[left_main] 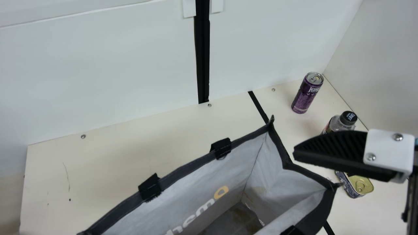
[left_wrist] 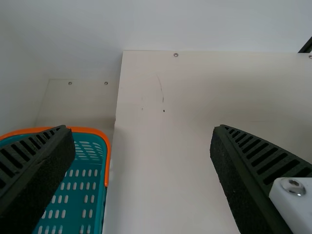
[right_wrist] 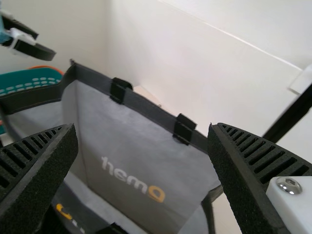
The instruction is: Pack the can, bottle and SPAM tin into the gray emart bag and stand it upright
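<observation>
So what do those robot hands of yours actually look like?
My left gripper and right gripper look alike: each has two black, tapering fingers with ribbed grooves. White brackets with round silver screws hold them. The left one also has a pale blue part behind its bracket.

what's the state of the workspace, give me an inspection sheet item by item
surface: cream table with a thin scratch and dark specks
job's things: gray fabric bag with black trim, mouth open; purple metal can, clear bottle with black cap and flat tin with yellow lid outside it
clutter: teal plastic basket with orange rim
grippers: left gripper and right gripper open
cables: nothing seen
surroundings: white walls
</observation>
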Controlling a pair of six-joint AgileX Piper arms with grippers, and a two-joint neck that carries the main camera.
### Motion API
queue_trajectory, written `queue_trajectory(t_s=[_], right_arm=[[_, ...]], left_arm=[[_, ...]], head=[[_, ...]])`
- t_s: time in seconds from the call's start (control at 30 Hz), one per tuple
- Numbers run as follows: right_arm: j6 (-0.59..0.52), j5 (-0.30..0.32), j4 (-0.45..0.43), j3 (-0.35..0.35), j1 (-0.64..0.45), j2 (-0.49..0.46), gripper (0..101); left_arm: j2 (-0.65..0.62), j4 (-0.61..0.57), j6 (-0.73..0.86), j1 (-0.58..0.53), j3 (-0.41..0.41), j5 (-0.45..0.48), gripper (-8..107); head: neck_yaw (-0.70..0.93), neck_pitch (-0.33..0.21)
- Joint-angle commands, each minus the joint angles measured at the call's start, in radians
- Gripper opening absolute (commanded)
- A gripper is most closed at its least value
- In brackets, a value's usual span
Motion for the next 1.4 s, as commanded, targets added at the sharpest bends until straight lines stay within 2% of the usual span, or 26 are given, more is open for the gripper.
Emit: queue_trajectory(t_s=[0.0,0.43,0.73,0.97,1.13,1.23,1.37], right_arm=[[0.001,-0.001,-0.009,-0.010,-0.023,0.010,95],[-0.014,-0.001,-0.028,-0.093,-0.191,0.090,95],[-0.063,-0.001,0.034,-0.160,-0.355,0.168,95],[-0.150,-0.001,0.167,-0.229,-0.575,0.251,95],[-0.253,-0.001,0.319,-0.267,-0.792,0.321,95],[-0.316,-0.001,0.416,-0.275,-0.924,0.357,95],[-0.374,-0.001,0.497,-0.272,-1.055,0.397,95]], left_arm=[[0.000,0.000,0.000,0.000,0.000,0.000,90],[0.000,0.000,0.000,0.000,0.000,0.000,90],[0.000,0.000,0.000,0.000,0.000,0.000,90],[0.000,0.000,0.000,0.000,0.000,0.000,90],[0.000,0.000,0.000,0.000,0.000,0.000,90],[0.000,0.000,0.000,0.000,0.000,0.000,90],[0.000,0.000,0.000,0.000,0.000,0.000,90]], head=[[-0.002,-0.021],[-0.002,-0.021],[-0.002,-0.021],[-0.002,-0.021],[-0.002,-0.021],[-0.002,-0.021],[-0.002,-0.021]])
